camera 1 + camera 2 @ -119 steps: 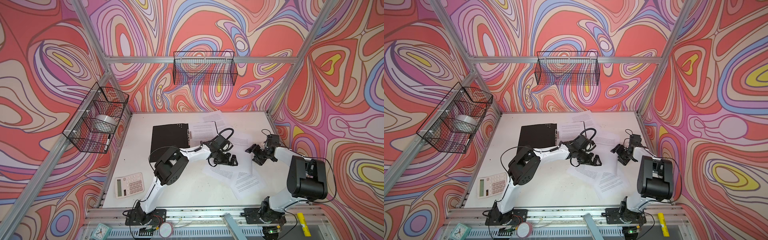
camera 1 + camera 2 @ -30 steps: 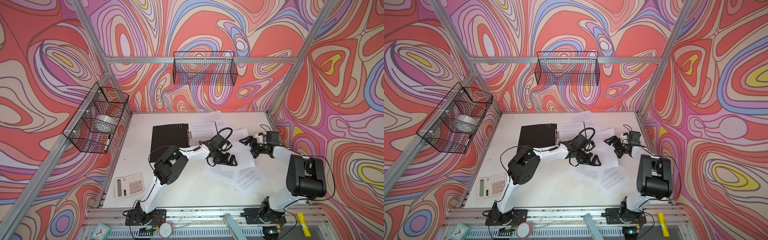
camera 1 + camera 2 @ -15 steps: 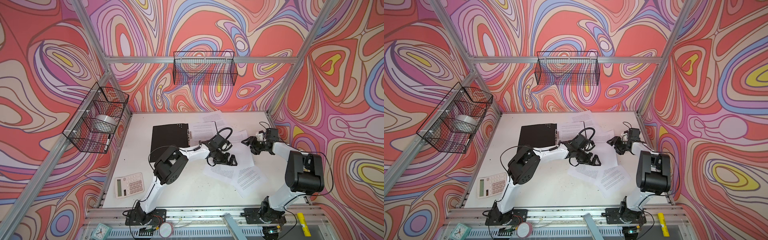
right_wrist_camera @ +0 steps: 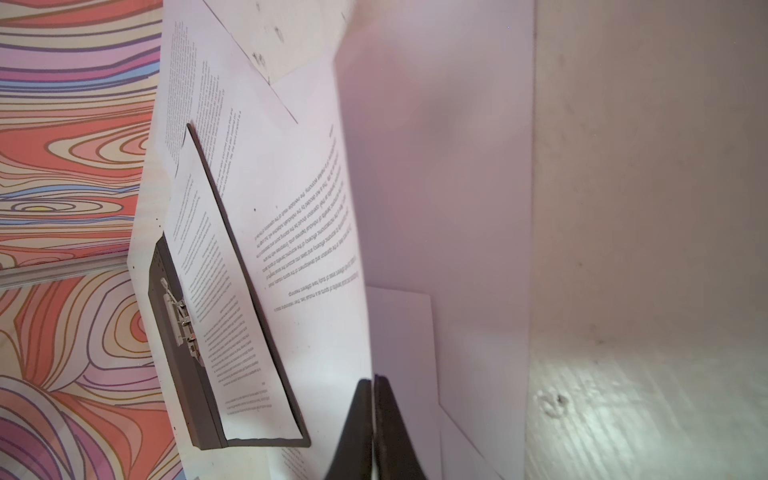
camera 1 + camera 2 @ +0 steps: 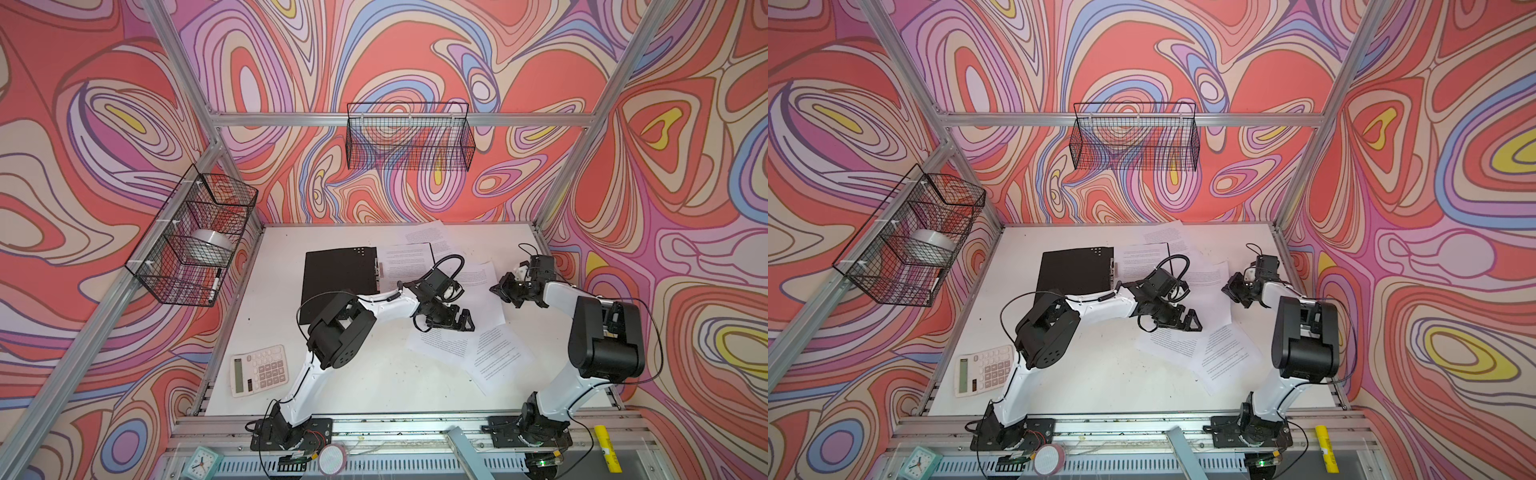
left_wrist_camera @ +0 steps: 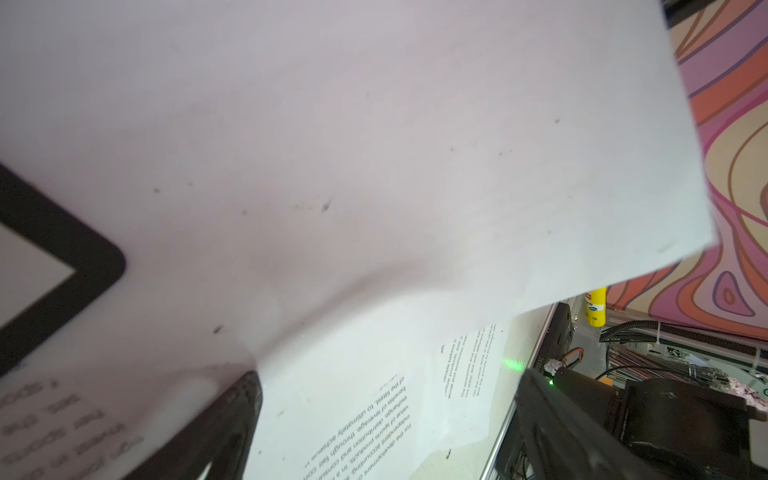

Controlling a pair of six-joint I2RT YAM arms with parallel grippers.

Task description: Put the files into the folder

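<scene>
Fingers of the right hand (image 4: 373, 392) are pressed together, and we see them pinching the held sheet (image 4: 415, 187), one of the files, whose paper rises from between them in the right wrist view. In both top views this hand sits toward the right side of the bench (image 5: 374, 386), at the right edge of the held sheet, which lies between the two hands.

To its left, the left hand (image 5: 453, 323) is spread wide and grips nothing; it is at the near left corner of the same paper. In the left wrist view we find the sheet's blank side filling most of the picture, its edge hanging above printed pages that lie flat below. Those are the two near sheets (image 5: 469, 353), overlapping on the bench just near of the left hand.

Farther left, the folder (image 5: 338, 278) lies open and flat, black inside up, with its metal clip (image 4: 178, 316) along the spine. A filed sheet (image 5: 405, 264) rests on the folder's right half, and a far sheet (image 5: 428, 235) lies just beyond its far right corner, close to the far wall. Well apart from all this, the calculator (image 5: 259, 370) sits at the near left of the bench.
</scene>
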